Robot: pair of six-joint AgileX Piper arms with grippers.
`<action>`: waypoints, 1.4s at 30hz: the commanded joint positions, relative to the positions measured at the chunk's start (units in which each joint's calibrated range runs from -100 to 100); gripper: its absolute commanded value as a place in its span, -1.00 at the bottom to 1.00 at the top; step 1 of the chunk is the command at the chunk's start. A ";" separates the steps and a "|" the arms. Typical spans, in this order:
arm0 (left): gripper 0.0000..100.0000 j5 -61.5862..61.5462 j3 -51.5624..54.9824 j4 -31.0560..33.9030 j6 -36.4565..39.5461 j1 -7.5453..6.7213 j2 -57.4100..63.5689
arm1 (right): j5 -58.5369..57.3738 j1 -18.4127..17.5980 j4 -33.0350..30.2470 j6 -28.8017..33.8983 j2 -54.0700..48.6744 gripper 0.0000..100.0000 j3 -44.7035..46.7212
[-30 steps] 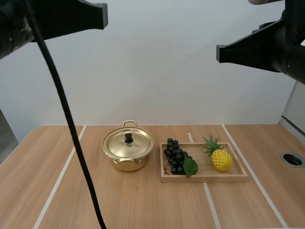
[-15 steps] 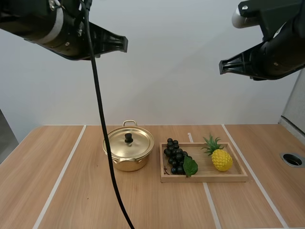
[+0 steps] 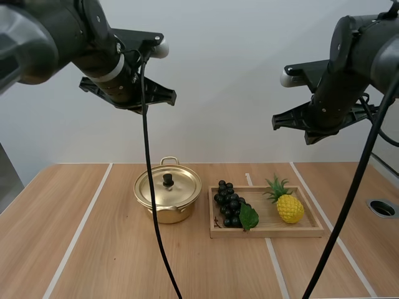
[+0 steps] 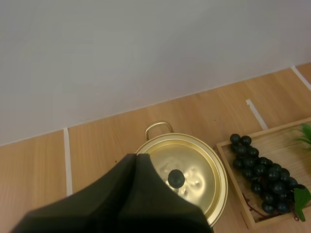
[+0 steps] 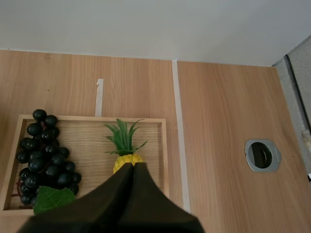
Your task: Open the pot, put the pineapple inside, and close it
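Note:
The gold pot (image 3: 168,198) stands on the table with its lid on, a black knob (image 3: 168,180) at the middle. To its right the yellow pineapple (image 3: 288,206) lies in the right half of a wooden tray (image 3: 268,232). My left arm (image 3: 118,68) hangs high above the pot and my right arm (image 3: 336,93) high above the tray. My left gripper (image 4: 136,156) is shut on nothing, a single dark wedge over the lid (image 4: 194,167). My right gripper (image 5: 133,165) is shut too, its tip over the pineapple (image 5: 125,158).
A bunch of dark grapes (image 3: 230,212) with a green leaf fills the tray's left half, close to the pot. A round metal hole (image 3: 382,208) sits in the table at the far right. White tape lines run across the wood.
Both arms have swung further into the high view and lower, the left one rightward over the pot, the right one leftward over the tray. Pot, grapes and pineapple have not moved.

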State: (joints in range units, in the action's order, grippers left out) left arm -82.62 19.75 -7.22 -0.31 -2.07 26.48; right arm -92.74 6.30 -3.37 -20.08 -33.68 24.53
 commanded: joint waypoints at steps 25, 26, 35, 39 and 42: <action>-1.00 -7.81 1.27 -4.50 -6.28 0.18 -14.52 | 1.72 0.24 -1.21 0.37 1.00 -1.00 1.94; -1.00 -8.29 1.27 -5.12 -6.43 0.18 -14.61 | 1.72 0.24 -1.21 0.37 1.00 -1.00 1.94; -1.00 -8.23 1.27 -6.45 -13.47 0.18 -19.09 | 1.70 0.24 -1.21 0.37 1.69 -1.00 1.94; -1.00 -8.67 1.27 -6.79 -14.27 0.18 -21.29 | 1.70 0.24 -1.21 0.37 3.27 -1.00 1.94; -1.00 -8.67 1.27 -8.89 -17.14 0.18 -22.14 | 1.70 0.24 -1.21 0.37 4.00 -1.00 1.94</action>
State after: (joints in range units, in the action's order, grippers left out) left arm -90.72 21.07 -13.76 -15.37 -2.07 4.75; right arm -91.30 6.30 -3.83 -19.99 -29.73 26.32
